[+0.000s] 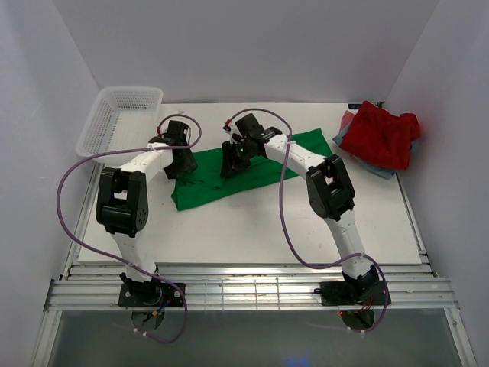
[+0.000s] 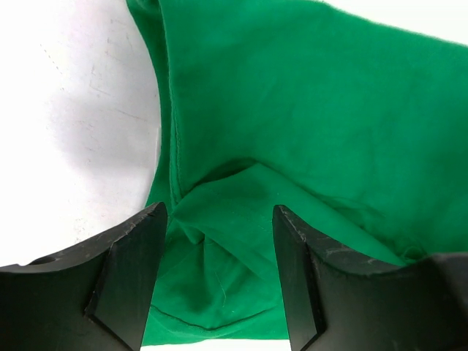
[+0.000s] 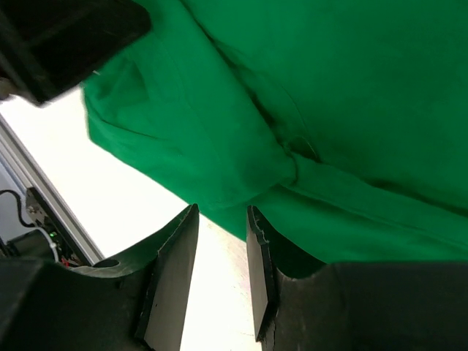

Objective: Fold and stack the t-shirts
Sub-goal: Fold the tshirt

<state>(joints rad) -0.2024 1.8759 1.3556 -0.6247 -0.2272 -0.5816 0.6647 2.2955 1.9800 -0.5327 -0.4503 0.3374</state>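
Green t-shirt (image 1: 206, 191) runs lengthwise away from mesh basket (image 1: 130, 90); left gripper (image 2: 219, 212) gapes empty over its basket-side end, right gripper (image 3: 221, 212) slightly open, empty, mid-length.

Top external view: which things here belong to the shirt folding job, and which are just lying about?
Job in hand:
- green t-shirt, spread out in the middle
- red t-shirt, crumpled at the far right
- blue-grey cloth under the red one, probably another shirt

Just lying about:
- white mesh basket, far left corner
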